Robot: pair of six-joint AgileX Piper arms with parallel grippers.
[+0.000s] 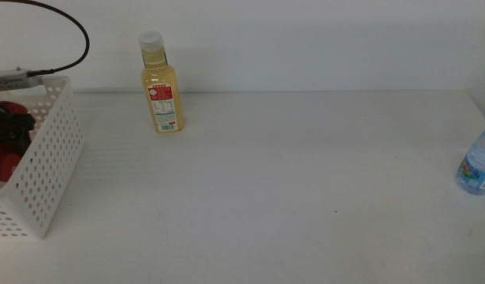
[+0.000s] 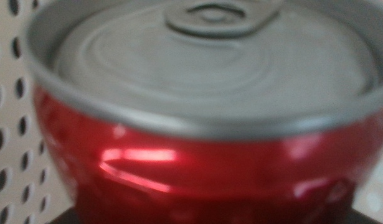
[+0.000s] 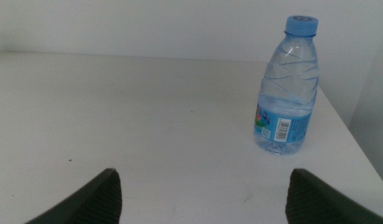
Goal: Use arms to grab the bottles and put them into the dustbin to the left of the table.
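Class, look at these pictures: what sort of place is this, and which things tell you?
Probably a robot test bench: a bare white tabletop, a white perforated plastic basket, a yellow-liquid bottle.

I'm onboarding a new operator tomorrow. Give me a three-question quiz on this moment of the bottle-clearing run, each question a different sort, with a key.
1. True or false: the yellow-liquid bottle lies on its side on the table.
2. Multiple choice: the red can fills the left wrist view in front of
A. the perforated wall of the dustbin
B. the water bottle
C. bare tabletop
3. Fill in: the cap of the water bottle is ____.

Key
1. False; it stands upright near the table's far edge.
2. A
3. blue
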